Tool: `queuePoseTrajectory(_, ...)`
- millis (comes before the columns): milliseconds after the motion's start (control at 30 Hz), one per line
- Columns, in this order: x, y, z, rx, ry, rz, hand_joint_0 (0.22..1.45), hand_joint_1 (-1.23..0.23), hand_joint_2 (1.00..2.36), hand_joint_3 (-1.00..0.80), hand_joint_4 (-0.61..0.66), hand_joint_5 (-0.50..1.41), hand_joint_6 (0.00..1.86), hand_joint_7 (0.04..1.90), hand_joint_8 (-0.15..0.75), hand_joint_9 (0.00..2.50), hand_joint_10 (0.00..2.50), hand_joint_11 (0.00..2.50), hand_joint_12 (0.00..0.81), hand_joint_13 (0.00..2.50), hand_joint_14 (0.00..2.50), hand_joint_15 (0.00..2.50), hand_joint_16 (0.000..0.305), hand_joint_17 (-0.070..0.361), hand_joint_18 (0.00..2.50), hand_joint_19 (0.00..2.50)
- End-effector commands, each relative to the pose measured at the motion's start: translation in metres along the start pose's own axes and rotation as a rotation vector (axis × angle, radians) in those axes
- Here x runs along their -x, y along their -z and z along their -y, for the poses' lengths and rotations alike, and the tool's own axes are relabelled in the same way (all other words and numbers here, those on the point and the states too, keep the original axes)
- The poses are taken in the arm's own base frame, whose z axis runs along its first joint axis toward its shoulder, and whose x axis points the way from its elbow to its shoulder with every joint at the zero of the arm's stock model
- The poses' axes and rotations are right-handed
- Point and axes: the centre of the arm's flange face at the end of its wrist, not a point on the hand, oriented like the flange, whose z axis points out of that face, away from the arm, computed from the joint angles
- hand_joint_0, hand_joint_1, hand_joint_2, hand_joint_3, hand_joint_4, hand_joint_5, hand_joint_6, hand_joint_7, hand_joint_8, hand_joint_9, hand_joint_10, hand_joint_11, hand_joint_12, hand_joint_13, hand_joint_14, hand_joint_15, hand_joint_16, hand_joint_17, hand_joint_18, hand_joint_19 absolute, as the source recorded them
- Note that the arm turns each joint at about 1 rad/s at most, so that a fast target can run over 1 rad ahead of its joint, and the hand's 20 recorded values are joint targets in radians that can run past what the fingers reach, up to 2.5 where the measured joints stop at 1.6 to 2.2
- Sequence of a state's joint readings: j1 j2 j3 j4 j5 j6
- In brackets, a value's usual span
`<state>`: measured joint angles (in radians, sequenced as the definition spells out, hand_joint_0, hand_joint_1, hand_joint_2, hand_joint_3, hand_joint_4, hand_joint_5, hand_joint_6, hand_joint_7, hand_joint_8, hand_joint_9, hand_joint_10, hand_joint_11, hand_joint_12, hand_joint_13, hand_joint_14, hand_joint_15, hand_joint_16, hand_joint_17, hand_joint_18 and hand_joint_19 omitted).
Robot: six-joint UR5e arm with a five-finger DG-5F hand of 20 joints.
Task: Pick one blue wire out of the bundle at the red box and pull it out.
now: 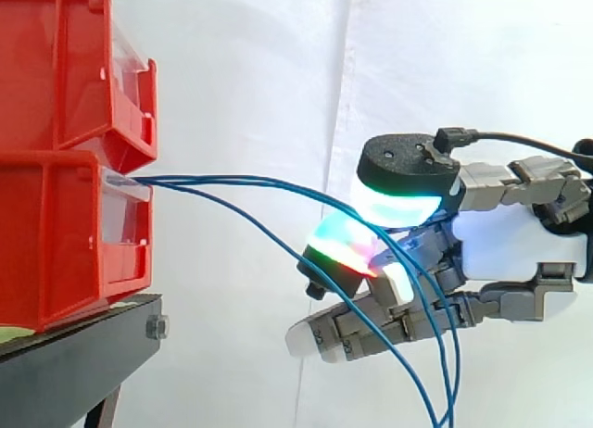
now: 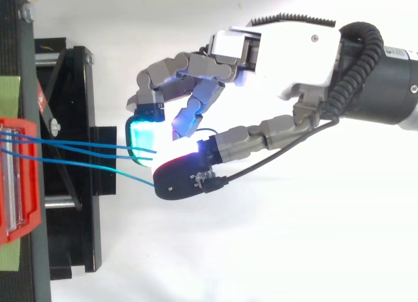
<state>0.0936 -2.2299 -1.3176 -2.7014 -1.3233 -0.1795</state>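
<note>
Three thin blue wires [image 1: 241,180] run out of the front of the lower red bin [image 1: 56,233] and stretch right to my hand [image 1: 519,238]. In the top view the blue wires [image 2: 85,145] end between two glowing pads of my hand [image 2: 287,53]. The thumb pad, glowing cyan, sits above and a finger pad, glowing red and green, sits below; the two pinch together where the wires pass. At least one wire is caught between them, but I cannot tell which. Past the hand the wires hang down [image 1: 445,391] out of view.
A second red bin [image 1: 56,67] is stacked on the lower one, both on a black stand [image 1: 83,340] at the left. A white curtain hangs behind. Open space lies between the bins and my hand.
</note>
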Motion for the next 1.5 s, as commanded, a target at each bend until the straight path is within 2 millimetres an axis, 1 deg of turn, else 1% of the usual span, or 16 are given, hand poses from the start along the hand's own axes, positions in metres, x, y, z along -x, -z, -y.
queuePoseTrajectory(0, -0.0001, 0.0, 0.0004, 0.0, 0.0, -0.001, 0.54, -0.78, 1.01, -0.05, 0.15, -0.12, 0.86, 1.24, 0.322, 0.97, 0.02, 0.68, 0.442, 0.3, 0.0, 0.1, 0.075, 0.169, 0.24, 0.22)
queuePoseTrajectory(67, 0.0003, 0.0001, -0.0006, 0.001, 0.0, 0.001, 0.54, -0.75, 1.0, -0.03, 0.16, -0.12, 0.86, 1.18, 0.332, 0.99, 0.02, 0.67, 0.462, 0.31, 0.0, 0.1, 0.079, 0.179, 0.25, 0.22)
queuePoseTrajectory(200, 0.0, 0.0, 0.0004, -0.001, 0.0, 0.001, 0.54, -0.72, 1.0, -0.01, 0.16, -0.11, 0.83, 1.17, 0.335, 0.98, 0.02, 0.63, 0.468, 0.3, 0.0, 0.09, 0.081, 0.183, 0.24, 0.23)
queuePoseTrajectory(400, 0.0003, 0.0001, -0.0006, 0.001, 0.0, 0.001, 0.52, -0.69, 1.11, -0.02, 0.15, -0.1, 0.77, 1.19, 0.341, 0.97, 0.02, 0.6, 0.473, 0.3, 0.0, 0.08, 0.082, 0.184, 0.24, 0.23)
queuePoseTrajectory(500, 0.0003, 0.0001, -0.0006, 0.001, 0.0, 0.001, 0.54, -0.71, 1.09, -0.01, 0.16, -0.1, 0.75, 1.2, 0.333, 0.96, 0.02, 0.6, 0.467, 0.29, 0.0, 0.08, 0.08, 0.181, 0.25, 0.22)
queuePoseTrajectory(567, 0.0003, 0.0001, -0.0006, 0.001, -0.002, 0.001, 0.57, -0.74, 1.03, 0.01, 0.17, -0.1, 0.74, 1.2, 0.327, 0.95, 0.02, 0.58, 0.46, 0.3, 0.0, 0.08, 0.079, 0.178, 0.24, 0.21)
queuePoseTrajectory(633, 0.0003, 0.0001, -0.0006, 0.001, -0.003, 0.001, 0.58, -0.75, 1.0, 0.02, 0.17, -0.1, 0.72, 1.22, 0.327, 0.93, 0.02, 0.6, 0.454, 0.29, 0.0, 0.08, 0.078, 0.175, 0.24, 0.21)
queuePoseTrajectory(833, -0.0007, 0.0001, -0.0008, 0.001, -0.016, 0.001, 0.59, -0.78, 1.0, 0.04, 0.19, -0.1, 0.72, 1.23, 0.312, 0.9, 0.02, 0.61, 0.443, 0.29, 0.0, 0.07, 0.076, 0.171, 0.24, 0.2)
queuePoseTrajectory(967, 0.0002, 0.0, 0.0005, -0.001, -0.032, 0.002, 0.59, -0.81, 1.0, 0.06, 0.23, -0.1, 0.7, 1.25, 0.307, 0.88, 0.02, 0.52, 0.441, 0.28, 0.0, 0.05, 0.076, 0.171, 0.25, 0.19)
queuePoseTrajectory(1000, -0.0007, -0.0003, -0.0015, 0.002, -0.042, 0.001, 0.59, -0.81, 1.0, 0.06, 0.25, -0.09, 0.67, 1.32, 0.305, 0.88, 0.02, 0.5, 0.441, 0.28, 0.0, 0.06, 0.076, 0.171, 0.25, 0.18)
queuePoseTrajectory(1133, 0.0003, -0.0007, -0.002, 0.004, -0.058, 0.002, 0.59, -0.83, 1.0, 0.07, 0.35, -0.07, 0.63, 1.35, 0.313, 0.88, 0.02, 0.45, 0.445, 0.28, 0.0, 0.05, 0.077, 0.174, 0.26, 0.17)
queuePoseTrajectory(1200, 0.0001, -0.0008, -0.001, 0.002, -0.07, 0.001, 0.6, -0.82, 1.0, 0.07, 0.41, -0.05, 0.56, 1.46, 0.31, 0.89, 0.02, 0.44, 0.442, 0.28, 0.0, 0.04, 0.076, 0.172, 0.26, 0.18)
queuePoseTrajectory(1267, 0.0002, -0.0007, -0.0021, 0.004, -0.07, 0.0, 0.61, -0.8, 1.0, 0.08, 0.42, -0.03, 0.5, 1.53, 0.302, 0.9, 0.01, 0.42, 0.437, 0.28, 0.0, 0.04, 0.076, 0.17, 0.25, 0.18)
queuePoseTrajectory(1300, 0.0003, -0.0007, -0.002, 0.004, -0.07, 0.002, 0.62, -0.79, 1.0, 0.09, 0.42, -0.03, 0.5, 1.52, 0.3, 0.9, 0.02, 0.42, 0.437, 0.29, 0.0, 0.04, 0.076, 0.17, 0.25, 0.19)
queuePoseTrajectory(1367, 0.0002, -0.0007, -0.0021, 0.004, -0.07, 0.0, 0.61, -0.73, 1.07, 0.08, 0.42, -0.03, 0.5, 1.45, 0.299, 0.93, 0.01, 0.41, 0.437, 0.3, 0.0, 0.04, 0.075, 0.169, 0.26, 0.2)
queuePoseTrajectory(1467, -0.001, -0.0007, -0.0023, 0.004, -0.07, -0.001, 0.6, -0.68, 1.12, 0.06, 0.43, -0.03, 0.5, 1.42, 0.299, 0.95, 0.01, 0.39, 0.437, 0.3, 0.0, 0.04, 0.075, 0.17, 0.26, 0.2)
